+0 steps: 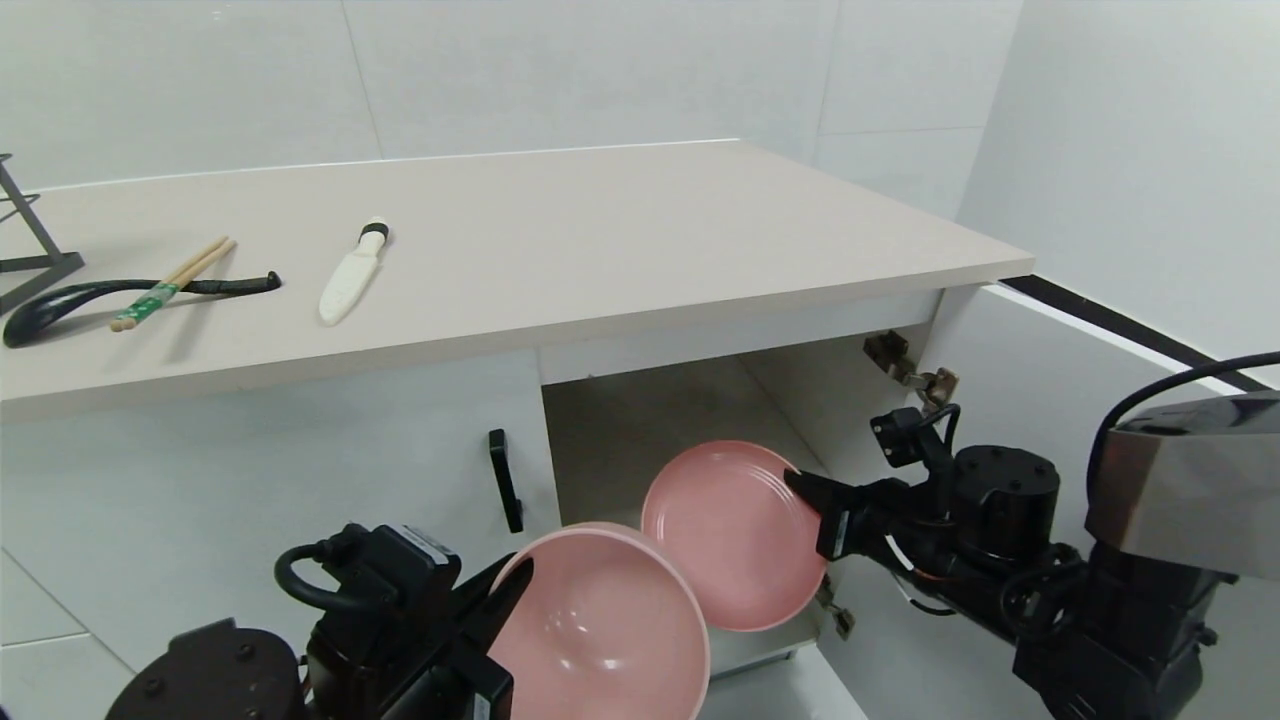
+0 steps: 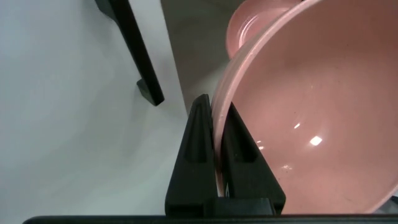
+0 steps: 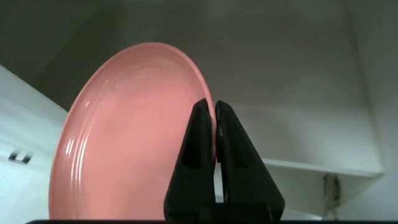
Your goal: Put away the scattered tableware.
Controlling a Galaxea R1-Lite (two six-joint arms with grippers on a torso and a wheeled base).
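- The left gripper (image 1: 512,578) is low in front of the cabinet, its fingers (image 2: 200,143) pinched on the rim of a pink bowl (image 1: 600,640), one finger inside the wall and one outside
- The bowl is held tilted, its hollow facing up and towards the camera, just before the closed cabinet door with the black handle (image 1: 505,480)
- The right gripper (image 1: 797,482) has its fingers (image 3: 198,143) closed narrow on the edge of a pink plate (image 1: 730,535)
- The plate stands nearly on edge in the mouth of the open cabinet (image 1: 650,420) under the desk (image 1: 600,230), just behind and beside the bowl
- The cabinet's open door (image 1: 1010,370) swings out to the right, hinge showing
- On the desk, well apart from both arms, lie chopsticks (image 1: 170,285) across a black spoon (image 1: 70,293), with a white knife (image 1: 352,275) near them and a dark rack (image 1: 40,268) at the far left edge
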